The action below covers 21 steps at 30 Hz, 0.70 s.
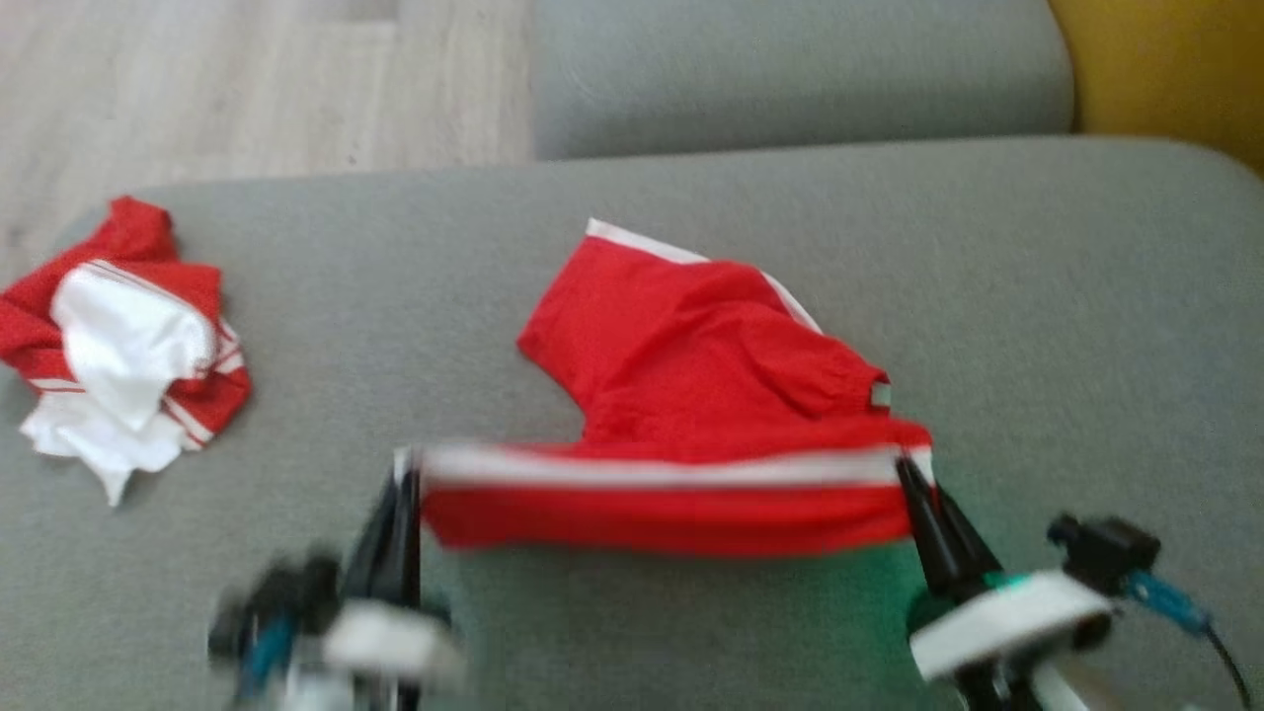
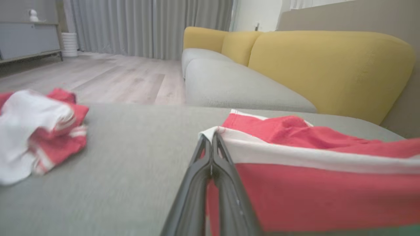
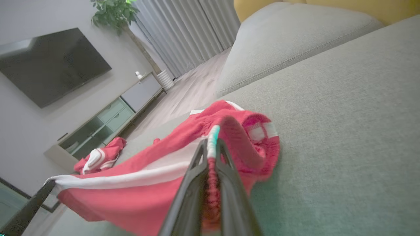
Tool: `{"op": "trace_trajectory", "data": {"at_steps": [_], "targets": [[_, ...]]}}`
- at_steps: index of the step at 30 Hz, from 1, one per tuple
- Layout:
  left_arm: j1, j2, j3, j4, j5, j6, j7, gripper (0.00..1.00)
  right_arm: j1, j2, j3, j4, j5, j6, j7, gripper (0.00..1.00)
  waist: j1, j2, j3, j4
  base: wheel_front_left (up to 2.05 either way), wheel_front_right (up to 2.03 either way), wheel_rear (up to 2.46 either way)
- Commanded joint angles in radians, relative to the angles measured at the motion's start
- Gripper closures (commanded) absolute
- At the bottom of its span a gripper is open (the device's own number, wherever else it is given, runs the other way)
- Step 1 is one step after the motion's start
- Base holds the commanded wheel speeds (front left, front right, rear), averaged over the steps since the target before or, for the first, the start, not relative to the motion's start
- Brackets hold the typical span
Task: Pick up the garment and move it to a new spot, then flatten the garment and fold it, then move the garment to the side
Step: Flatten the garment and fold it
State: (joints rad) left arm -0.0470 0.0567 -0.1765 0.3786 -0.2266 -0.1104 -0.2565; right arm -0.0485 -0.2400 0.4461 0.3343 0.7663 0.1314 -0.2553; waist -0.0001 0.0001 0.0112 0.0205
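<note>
The left fingers (image 2: 192, 186) are pressed together on a white-edged corner of the red fabric garment with the white stripe (image 1: 691, 355), the cloth caught right at their tips. Across from them the right fingers (image 3: 187, 196) are clamped just as tight on the opposite corner, with a gathered red edge bunched up between them. Between the two pinches the white stripe runs straight and taut, and a band of red hangs below it, lifted clear of the grey upholstered sofa seat (image 1: 1037, 296). The rest of the garment trails away from the robot and lies rumpled on the seat, near its middle, with a white-trimmed edge at the far end. Well apart from it, toward the robot's left and close to the seat's edge, a crumpled red and white cloth (image 1: 118, 365) sits in a heap. Beyond the seat is a second grey cushion (image 1: 790, 69) with a mustard-yellow backrest (image 2: 328, 65) behind it. Pale wood flooring (image 1: 197, 79) stretches off to grey curtains (image 2: 147, 26), a low cabinet (image 3: 108, 121), a wall-mounted dark television (image 3: 49, 62) and a leafy green plant (image 3: 111, 13).
</note>
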Motion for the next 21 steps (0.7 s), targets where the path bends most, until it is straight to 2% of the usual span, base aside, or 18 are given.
{"op": "trace_trajectory", "data": {"at_steps": [1,6,12,16,21], "targets": [[-0.099,0.014,0.020,-0.022,0.009,-0.006,-0.005,1.00,-0.072,0.001,0.007,-0.027,0.008,-0.001,-0.006,1.00,0.0001,-0.0001,0.047,-0.028,0.00,0.00,0.00],[-0.399,0.075,-0.083,0.105,-0.003,-0.019,0.020,1.00,-0.214,0.081,-0.011,0.037,0.083,-0.001,-0.006,1.00,0.0001,-0.0001,0.168,-0.080,0.00,0.00,0.00],[-0.706,0.170,-0.315,0.225,-0.165,-0.020,0.125,1.00,-0.357,0.152,-0.012,0.108,0.130,-0.001,-0.006,1.00,0.0001,-0.0001,0.288,-0.148,0.00,0.00,0.00],[-0.847,0.217,-0.394,0.307,-0.244,-0.020,0.159,1.00,-0.412,0.177,-0.023,0.126,0.153,-0.001,-0.006,1.00,0.0001,-0.0001,0.339,-0.192,0.00,0.00,0.00],[-0.963,0.256,-0.443,0.408,-0.276,-0.020,0.128,1.00,-0.435,0.188,-0.060,0.116,0.147,-0.001,-0.006,1.00,0.0001,-0.0001,0.372,-0.237,0.00,0.00,0.00]]}}
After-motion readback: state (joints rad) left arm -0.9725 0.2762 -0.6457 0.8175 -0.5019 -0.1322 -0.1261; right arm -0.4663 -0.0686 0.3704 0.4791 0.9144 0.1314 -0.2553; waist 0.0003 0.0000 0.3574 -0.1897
